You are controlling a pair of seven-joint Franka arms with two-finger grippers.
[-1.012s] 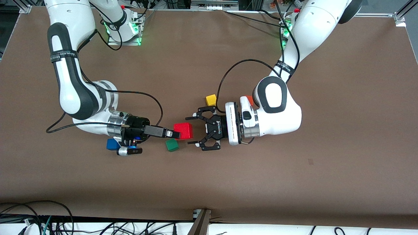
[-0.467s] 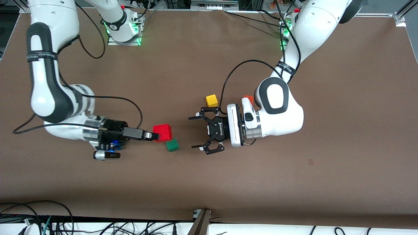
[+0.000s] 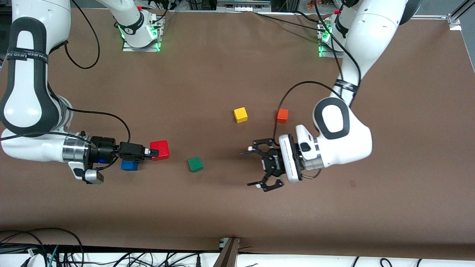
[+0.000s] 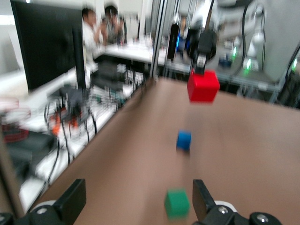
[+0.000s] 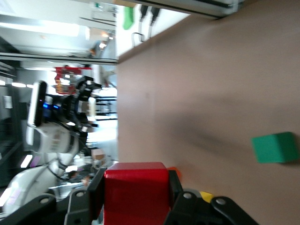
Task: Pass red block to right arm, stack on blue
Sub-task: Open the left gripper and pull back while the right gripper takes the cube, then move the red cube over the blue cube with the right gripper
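Brown table (image 3: 230,66); right pincer (image 3: 154,152) clamps red block (image 3: 160,150).

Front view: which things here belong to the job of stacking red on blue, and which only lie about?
Belonging to the job:
- red block, held by the right end effector
- blue cube
- left end effector, open, empty

Lying about:
- green cube
- yellow cube
- orange cube

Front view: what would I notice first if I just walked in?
Probably the red block, held up in the right gripper, almost over the blue block on the table. Next, the left gripper, its fingers spread wide and holding nothing, hangs over bare table toward the left arm's end from the green block.
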